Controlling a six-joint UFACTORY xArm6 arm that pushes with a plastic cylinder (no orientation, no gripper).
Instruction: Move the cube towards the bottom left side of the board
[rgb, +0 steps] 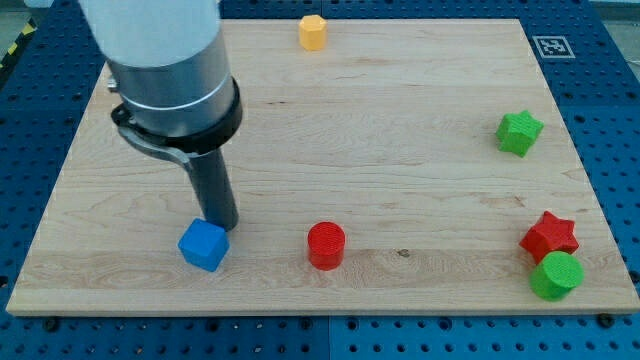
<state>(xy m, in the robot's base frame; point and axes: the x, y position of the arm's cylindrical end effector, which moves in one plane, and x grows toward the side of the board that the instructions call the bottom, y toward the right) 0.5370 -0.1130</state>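
Observation:
The blue cube (204, 245) lies on the wooden board (400, 180) near its bottom edge, left of centre. My tip (224, 226) stands just up and to the right of the cube, touching or nearly touching its upper right corner. The arm's wide grey body reaches down from the view's top left and hides the board behind it.
A red cylinder (326, 246) sits right of the cube. An orange block (313, 32) is at the top edge. A green star (519, 132) is at the right. A red star (549, 236) and a green cylinder (556, 276) sit together at the bottom right.

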